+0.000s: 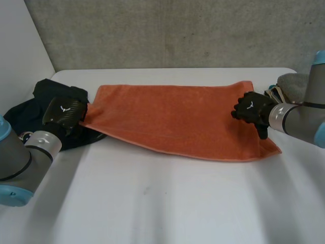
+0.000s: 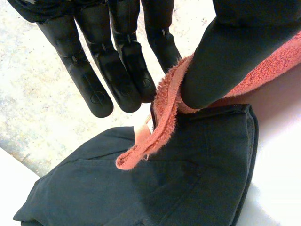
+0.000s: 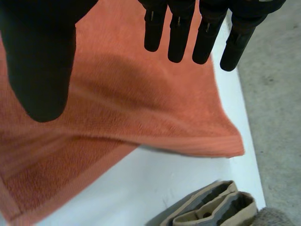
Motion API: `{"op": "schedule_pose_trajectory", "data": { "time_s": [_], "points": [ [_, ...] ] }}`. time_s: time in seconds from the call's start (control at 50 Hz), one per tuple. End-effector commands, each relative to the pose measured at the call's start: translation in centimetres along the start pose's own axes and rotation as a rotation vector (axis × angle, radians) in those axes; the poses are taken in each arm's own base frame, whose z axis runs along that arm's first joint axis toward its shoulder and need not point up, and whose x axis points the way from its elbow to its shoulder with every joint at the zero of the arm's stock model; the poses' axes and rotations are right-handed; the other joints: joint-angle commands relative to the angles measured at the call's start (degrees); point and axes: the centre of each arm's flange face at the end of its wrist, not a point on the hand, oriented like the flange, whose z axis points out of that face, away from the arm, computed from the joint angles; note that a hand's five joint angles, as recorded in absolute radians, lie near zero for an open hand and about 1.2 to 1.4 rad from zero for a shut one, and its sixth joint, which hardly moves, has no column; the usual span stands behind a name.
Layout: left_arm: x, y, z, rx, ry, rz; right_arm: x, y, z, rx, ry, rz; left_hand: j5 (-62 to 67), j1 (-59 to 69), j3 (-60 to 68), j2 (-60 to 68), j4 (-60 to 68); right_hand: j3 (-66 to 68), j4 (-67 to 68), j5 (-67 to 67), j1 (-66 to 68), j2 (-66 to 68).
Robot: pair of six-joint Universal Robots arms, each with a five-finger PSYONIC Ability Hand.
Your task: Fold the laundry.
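Observation:
An orange towel (image 1: pixel 172 119) lies spread across the white table (image 1: pixel 167 203), its long side running left to right. My left hand (image 1: pixel 63 113) is at the towel's left corner. In the left wrist view, that corner (image 2: pixel 162 122) is pinched between the thumb (image 2: pixel 225 61) and the straight fingers (image 2: pixel 117 70) and lifted over a black garment. My right hand (image 1: pixel 251 108) hovers over the towel's right end. Its fingers (image 3: pixel 178 33) are straight and its thumb (image 3: pixel 42 61) is spread apart. The towel (image 3: pixel 141 94) lies loose beneath, one corner (image 3: pixel 230 148) slightly raised off the table.
A black garment (image 1: pixel 30 112) lies crumpled at the table's left end, under my left hand (image 2: pixel 164 188). Grey and beige folded clothes (image 1: pixel 289 84) sit at the right end, just past the towel's corner (image 3: pixel 211 209). A grey floor shows beyond the table.

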Motion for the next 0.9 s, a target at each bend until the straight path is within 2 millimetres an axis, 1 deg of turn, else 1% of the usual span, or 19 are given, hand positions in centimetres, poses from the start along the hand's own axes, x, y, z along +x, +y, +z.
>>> {"op": "schedule_pose_trajectory", "data": {
  "time_s": [0.02,0.08,0.1,0.14,0.2,0.24,0.26,0.28,0.34,0.4,0.42,0.48,0.56,0.66,0.76,0.9],
  "points": [
    [0.0,-0.4,-0.1,0.005,0.004,-0.007,1.0,1.1,-0.4,-0.043,0.032,0.104,13.3,14.0,11.8,11.6,11.3,6.8,7.1,7.0,6.3,6.1],
    [0.0,-0.6,-0.2,0.007,0.005,-0.014,1.6,1.0,-1.4,-0.038,0.054,0.214,13.3,14.0,11.8,11.6,11.3,8.0,8.3,8.2,7.5,7.3],
    [0.0,-0.8,-0.2,0.009,0.005,-0.020,1.9,0.9,-2.1,-0.033,0.070,0.291,13.3,14.0,11.8,11.6,11.3,7.8,8.1,8.0,7.4,7.1],
    [0.0,-1.0,-0.3,0.011,0.006,-0.025,1.9,1.1,-2.9,-0.035,0.079,0.367,13.3,14.0,11.8,11.6,11.3,7.8,8.1,8.0,7.4,7.1],
    [-0.2,-1.5,-0.4,0.020,0.001,-0.035,1.6,1.6,-5.1,-0.060,0.096,0.473,13.3,14.0,11.8,11.6,11.3,8.6,8.9,8.9,8.2,8.0],
    [-0.3,-1.7,-0.5,0.023,-0.003,-0.040,1.4,2.4,-5.9,-0.080,0.103,0.505,13.3,14.0,11.8,11.6,11.3,11.7,12.0,11.9,11.2,11.0],
    [-0.5,-1.9,-0.5,0.025,-0.007,-0.045,0.9,3.2,-6.4,-0.097,0.099,0.519,13.3,14.0,11.8,11.6,11.3,15.3,15.6,15.6,14.9,14.7],
    [-0.5,-2.0,-0.6,0.026,-0.007,-0.048,0.8,3.5,-6.6,-0.104,0.099,0.521,13.3,14.0,11.8,11.6,11.3,16.4,16.7,16.6,15.9,15.7],
    [-0.5,-2.3,-0.7,0.030,-0.009,-0.062,-0.3,4.6,-7.3,-0.130,0.077,0.504,13.3,14.0,11.8,11.6,11.3,17.4,17.7,17.6,16.9,16.7],
    [-0.5,-2.2,-0.6,0.029,-0.008,-0.071,-1.0,5.4,-7.5,-0.144,0.064,0.468,13.3,14.0,11.8,11.6,11.3,16.7,17.0,16.9,16.3,16.0],
    [-0.5,-2.2,-0.6,0.028,-0.006,-0.073,-1.1,5.8,-7.5,-0.139,0.064,0.442,13.3,14.0,11.8,11.6,11.3,16.7,17.0,16.9,16.3,16.0],
    [-0.3,-2.0,-0.6,0.023,-0.002,-0.075,-1.6,6.3,-7.2,-0.123,0.068,0.428,13.3,14.0,11.8,11.6,11.3,16.7,17.0,16.9,16.3,16.0],
    [-0.2,-1.9,-0.6,0.021,0.000,-0.076,-2.2,6.9,-6.0,-0.069,0.106,0.433,13.3,14.0,11.8,11.6,11.3,16.6,16.9,16.8,16.1,15.9],
    [-0.3,-1.9,-0.5,0.022,-0.002,-0.075,-2.8,7.4,-4.7,-0.027,0.129,0.439,13.3,14.0,11.8,11.6,11.3,16.2,16.5,16.4,15.8,15.5],
    [-0.4,-1.9,-0.5,0.022,-0.005,-0.075,-3.5,7.7,-3.7,-0.018,0.113,0.453,13.3,14.0,11.8,11.6,11.3,17.6,17.9,17.8,17.1,16.9],
    [-0.3,-1.8,-0.5,0.021,-0.003,-0.077,-3.7,8.3,-2.4,-0.010,0.114,0.442,13.3,14.0,11.8,11.6,11.3,20.6,20.9,20.8,20.1,19.9]
  ]
}}
